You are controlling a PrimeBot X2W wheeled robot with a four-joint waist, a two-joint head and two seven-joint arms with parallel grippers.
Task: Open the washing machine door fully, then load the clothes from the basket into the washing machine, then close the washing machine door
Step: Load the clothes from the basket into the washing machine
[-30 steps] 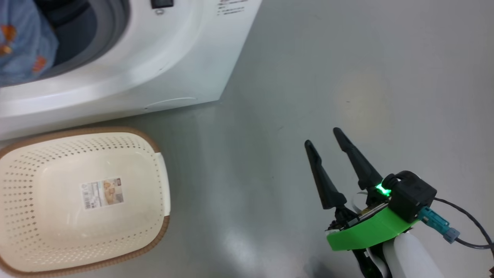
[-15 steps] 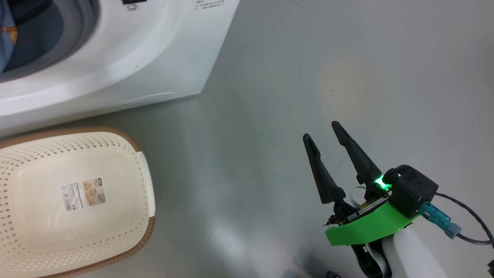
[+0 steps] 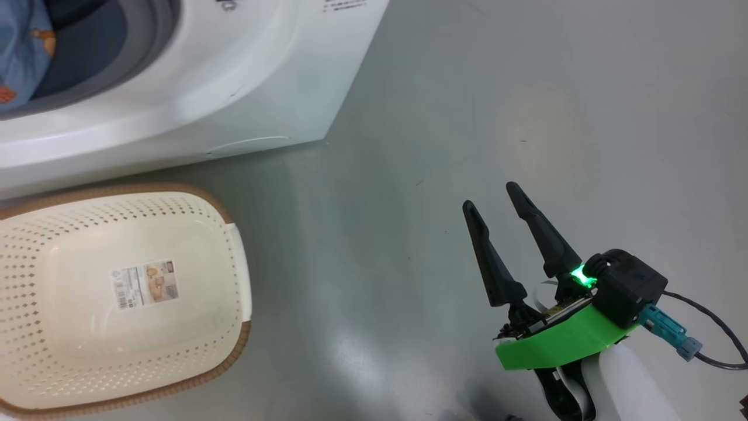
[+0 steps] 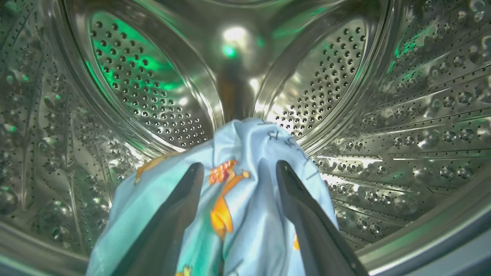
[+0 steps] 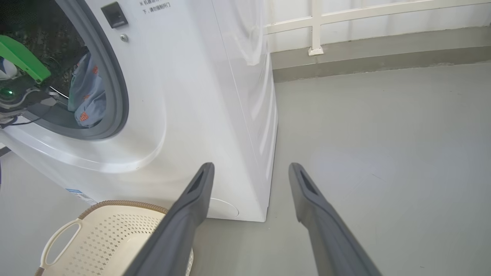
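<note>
Clothes (image 4: 249, 207) in drum (image 4: 402, 115); left jaws spread.

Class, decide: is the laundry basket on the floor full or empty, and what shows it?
Empty, as far as it shows: the basket has a bare bottom and an uncovered paper label; nothing lies in it.

The basket (image 3: 193, 234) sits on the floor (image 3: 409, 175) just before the washing machine (image 3: 251, 76); the clothes (image 4: 238, 191) are inside its drum (image 4: 153, 88); the right gripper (image 3: 489, 196) hangs well right of the basket.

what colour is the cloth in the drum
Light blue clothes with orange cartoon prints; clearest in left wrist view.
</note>
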